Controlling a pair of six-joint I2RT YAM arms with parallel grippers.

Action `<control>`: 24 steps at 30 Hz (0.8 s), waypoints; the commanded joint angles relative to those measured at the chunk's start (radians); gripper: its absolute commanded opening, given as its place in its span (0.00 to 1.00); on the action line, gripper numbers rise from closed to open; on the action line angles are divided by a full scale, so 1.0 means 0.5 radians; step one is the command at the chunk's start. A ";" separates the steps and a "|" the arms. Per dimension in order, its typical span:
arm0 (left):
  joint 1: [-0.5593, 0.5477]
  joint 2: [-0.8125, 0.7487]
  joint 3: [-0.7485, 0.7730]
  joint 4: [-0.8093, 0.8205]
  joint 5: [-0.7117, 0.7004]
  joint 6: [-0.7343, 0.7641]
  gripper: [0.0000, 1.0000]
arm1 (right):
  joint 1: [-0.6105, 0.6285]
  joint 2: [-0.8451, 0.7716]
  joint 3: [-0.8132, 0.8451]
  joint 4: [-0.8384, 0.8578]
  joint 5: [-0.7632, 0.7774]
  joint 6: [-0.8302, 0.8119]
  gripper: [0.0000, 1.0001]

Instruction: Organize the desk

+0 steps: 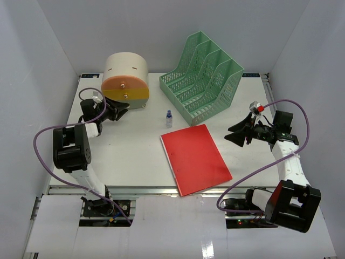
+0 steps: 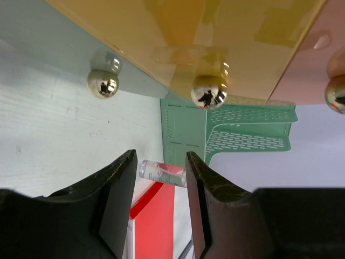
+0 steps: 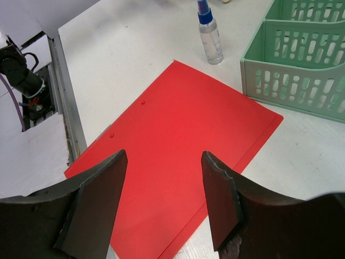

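Desk (image 1: 129, 156), white top, lay under every item. Left gripper (image 2: 160, 162), fingers apart and empty, faced the drawer box (image 1: 126, 73); I judged I should centre on its middle knob (image 2: 209, 91) before closing. Right gripper (image 3: 164, 156) hung apart, empty, to the right of the red folder (image 3: 183, 124)

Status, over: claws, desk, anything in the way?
Left claw open, empty, facing drawer box. Right claw open, empty, beside red folder. Desk: folder and spray bottle loose near green rack. Nothing blocking either claw.
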State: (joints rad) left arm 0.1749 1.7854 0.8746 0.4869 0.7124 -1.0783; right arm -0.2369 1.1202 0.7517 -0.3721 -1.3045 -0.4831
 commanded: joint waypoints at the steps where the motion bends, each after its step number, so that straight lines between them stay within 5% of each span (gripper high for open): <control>1: 0.003 0.105 0.121 0.144 0.029 0.027 0.51 | -0.017 -0.001 0.049 -0.007 -0.032 -0.034 0.64; 17: 0.003 0.404 0.333 0.065 -0.147 -0.003 0.58 | -0.020 0.049 0.059 -0.007 -0.028 -0.028 0.64; 24: 0.003 0.468 0.307 0.180 -0.209 -0.122 0.52 | -0.023 0.061 0.064 -0.005 -0.020 -0.028 0.64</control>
State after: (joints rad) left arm 0.1749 2.0097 1.0111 0.5238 0.6366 -1.1037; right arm -0.2424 1.1471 0.7517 -0.3721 -1.3044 -0.4831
